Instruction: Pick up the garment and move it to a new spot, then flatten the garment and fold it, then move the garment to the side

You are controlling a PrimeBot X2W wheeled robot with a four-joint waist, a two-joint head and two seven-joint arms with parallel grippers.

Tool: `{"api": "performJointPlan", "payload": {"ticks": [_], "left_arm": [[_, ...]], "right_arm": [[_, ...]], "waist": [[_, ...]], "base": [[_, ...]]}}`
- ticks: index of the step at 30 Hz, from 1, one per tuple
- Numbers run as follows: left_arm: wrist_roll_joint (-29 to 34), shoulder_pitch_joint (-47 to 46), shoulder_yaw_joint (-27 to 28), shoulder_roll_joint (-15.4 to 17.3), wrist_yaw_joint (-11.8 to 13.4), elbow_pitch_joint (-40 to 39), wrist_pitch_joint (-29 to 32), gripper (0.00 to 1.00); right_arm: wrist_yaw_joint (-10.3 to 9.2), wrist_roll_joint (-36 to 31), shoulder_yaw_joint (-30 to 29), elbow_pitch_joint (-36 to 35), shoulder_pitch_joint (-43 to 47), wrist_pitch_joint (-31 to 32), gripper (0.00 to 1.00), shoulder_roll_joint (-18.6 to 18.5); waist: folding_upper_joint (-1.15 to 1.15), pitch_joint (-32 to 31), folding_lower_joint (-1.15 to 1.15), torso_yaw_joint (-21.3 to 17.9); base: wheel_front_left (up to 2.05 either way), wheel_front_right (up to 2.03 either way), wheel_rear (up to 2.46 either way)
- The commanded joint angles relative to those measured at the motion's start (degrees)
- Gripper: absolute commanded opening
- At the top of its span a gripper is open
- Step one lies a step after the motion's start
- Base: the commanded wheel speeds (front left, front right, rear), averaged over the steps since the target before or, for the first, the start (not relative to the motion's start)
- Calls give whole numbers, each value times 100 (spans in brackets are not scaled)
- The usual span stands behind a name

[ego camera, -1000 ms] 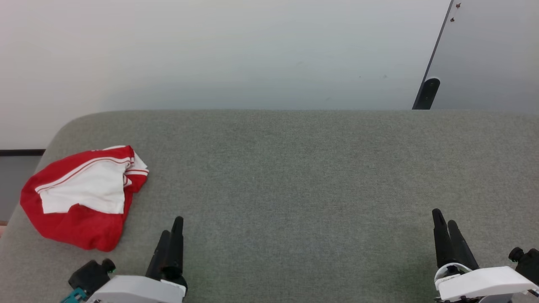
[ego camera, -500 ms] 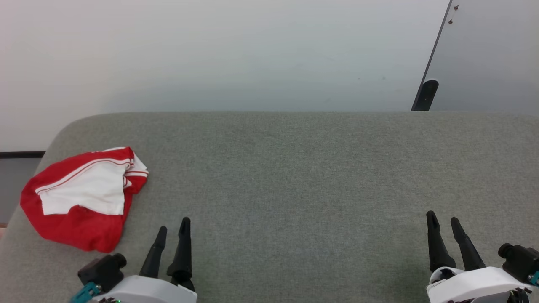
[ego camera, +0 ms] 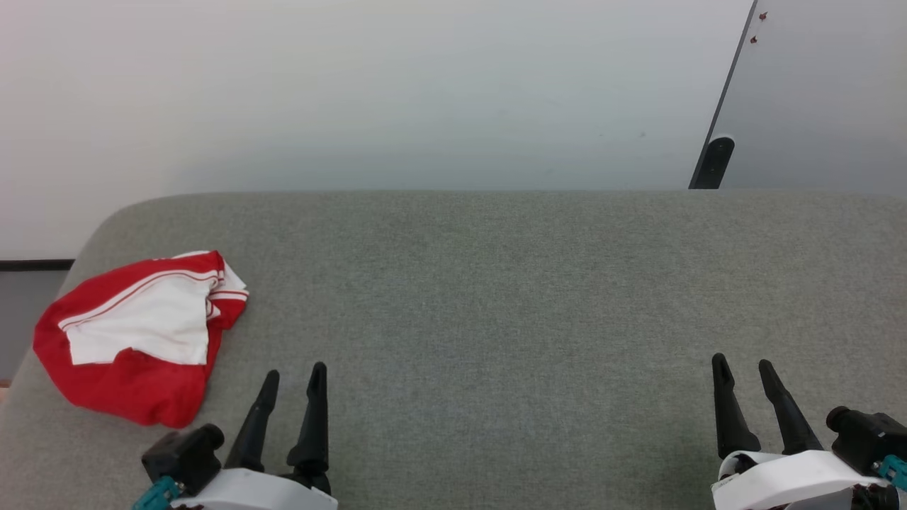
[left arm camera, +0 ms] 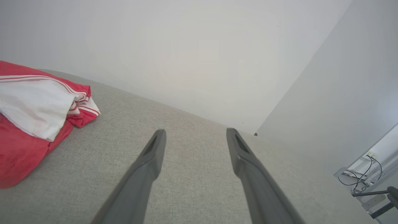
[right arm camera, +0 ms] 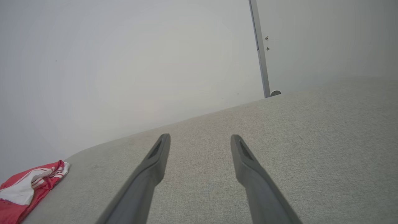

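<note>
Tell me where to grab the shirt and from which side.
Grip the shirt at the bunched striped fold on its right edge, coming from its right with the open left gripper, the nearer one. That fold sticks out, raised off the cushion, so the jaws could likely close around it; the red body lies flatter.

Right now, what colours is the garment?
Red and white, with striped trim; clearest in the head view.
</note>
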Motion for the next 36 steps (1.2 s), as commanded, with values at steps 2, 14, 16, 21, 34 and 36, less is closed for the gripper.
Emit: {"api": "performJointPlan", "payload": {"ticks": [2, 14, 16, 21, 34, 36], "left_arm": [[268, 14, 30, -11, -54, -81, -83, 100], [950, 65, 82, -86, -78, -105, -220, 100], [1042, 73, 90, -99, -83, -90, -246, 100], [1293, 86, 109, -118, -101, -77, -300, 100], [1781, 50, 352, -62, -125, 85, -441, 100], [1847, 32, 406, -52, -109, 113, -456, 100]], "right_arm": [[-1, -248, 27, -70, -76, -84, 100, -5], [-1, -818, 54, -124, -46, -221, 100, -8], [-1, -911, 67, -131, -40, -247, 100, -9], [-1, -1135, 108, -145, -20, -304, 100, -11], [-2, -1833, -10, -97, 120, -442, 100, -11], [-2, -1895, 40, -88, 157, -459, 100, -12]], "waist": [[0, -5, 0, -4], [0, -32, 0, 6], [0, -40, 0, 9], [0, -56, 0, 17], [0, -221, 0, 306], [0, -260, 0, 425]], "base": [[0, 0, 0], [0, 0, 0], [0, 0, 0], [0, 0, 0], [0, 0, 0], [0, 0, 0]]}}
